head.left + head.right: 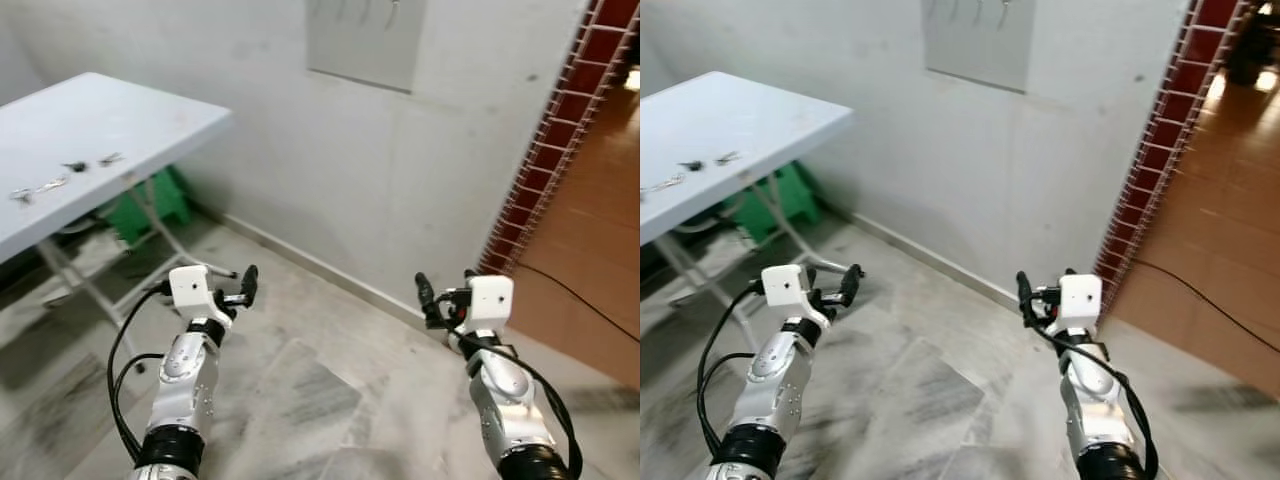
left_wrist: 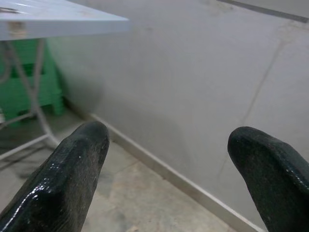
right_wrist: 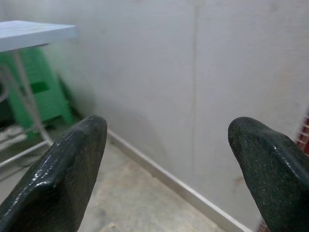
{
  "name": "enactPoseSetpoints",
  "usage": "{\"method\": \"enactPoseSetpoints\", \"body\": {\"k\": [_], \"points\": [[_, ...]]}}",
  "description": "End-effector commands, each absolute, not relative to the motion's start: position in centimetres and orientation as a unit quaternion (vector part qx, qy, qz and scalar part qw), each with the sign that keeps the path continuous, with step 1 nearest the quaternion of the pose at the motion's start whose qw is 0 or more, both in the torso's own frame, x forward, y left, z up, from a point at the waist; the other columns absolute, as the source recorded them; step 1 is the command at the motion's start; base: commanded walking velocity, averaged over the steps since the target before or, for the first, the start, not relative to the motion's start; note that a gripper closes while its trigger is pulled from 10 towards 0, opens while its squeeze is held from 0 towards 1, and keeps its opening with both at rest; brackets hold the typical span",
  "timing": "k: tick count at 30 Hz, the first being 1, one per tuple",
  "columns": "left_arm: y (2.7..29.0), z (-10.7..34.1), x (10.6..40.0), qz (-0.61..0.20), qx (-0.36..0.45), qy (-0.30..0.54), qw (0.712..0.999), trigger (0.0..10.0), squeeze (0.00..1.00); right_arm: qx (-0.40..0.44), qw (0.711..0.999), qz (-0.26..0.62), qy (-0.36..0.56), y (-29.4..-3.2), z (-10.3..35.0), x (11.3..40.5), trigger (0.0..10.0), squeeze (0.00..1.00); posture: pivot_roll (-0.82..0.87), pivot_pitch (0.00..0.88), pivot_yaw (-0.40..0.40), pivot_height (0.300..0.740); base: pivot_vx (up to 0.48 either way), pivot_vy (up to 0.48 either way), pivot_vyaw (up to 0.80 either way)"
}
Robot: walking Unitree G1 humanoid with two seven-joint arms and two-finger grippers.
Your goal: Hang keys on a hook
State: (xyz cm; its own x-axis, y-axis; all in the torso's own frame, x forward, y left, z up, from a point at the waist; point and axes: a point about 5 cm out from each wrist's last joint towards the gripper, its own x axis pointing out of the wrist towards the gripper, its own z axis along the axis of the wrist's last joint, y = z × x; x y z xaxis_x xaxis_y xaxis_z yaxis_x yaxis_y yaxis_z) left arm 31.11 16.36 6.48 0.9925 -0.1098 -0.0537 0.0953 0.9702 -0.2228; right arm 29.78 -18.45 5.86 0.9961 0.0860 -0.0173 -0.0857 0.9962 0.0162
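Several small keys (image 1: 75, 166) lie on a white folding table (image 1: 140, 110). High on the wall ahead hangs a grey hook panel (image 1: 365, 40), with small hooks along its top edge. My left gripper (image 1: 238, 285) is held at about table-top height, right of the table's legs and far from the keys. It is open, with nothing between its black fingers (image 2: 72, 169). My right gripper (image 1: 445, 292) hovers at about table-top height, below and right of the panel. It too is open and holds nothing between its fingers (image 3: 67, 164).
A green plastic stool (image 1: 150, 205) stands under the table beside its metal legs (image 1: 85, 285). To the right, a red tiled wall edge with wire mesh (image 1: 560, 140) borders a brown floor, where a black cable (image 1: 585, 295) runs. Grey marble floor lies ahead.
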Motion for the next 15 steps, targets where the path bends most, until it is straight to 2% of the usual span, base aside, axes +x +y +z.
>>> {"method": "enactPoseSetpoints", "body": {"k": [1,15], "points": [[15.97,6.73,31.1,-0.066,-0.097,0.029,0.993,10.0,0.0,0.004,0.999,0.039,0.012,-19.18,5.72,29.53,10.0,0.0,-0.05,0.0,0.014,0.74,0.0,0.0,0.8],[16.16,7.16,30.84,-0.084,-0.07,0.013,0.994,10.0,0.0,-0.003,0.998,0.055,0.004,-19.73,6.18,29.67,10.0,0.0,-0.05,0.0,0.015,0.74,0.0,0.0,0.8]]}}
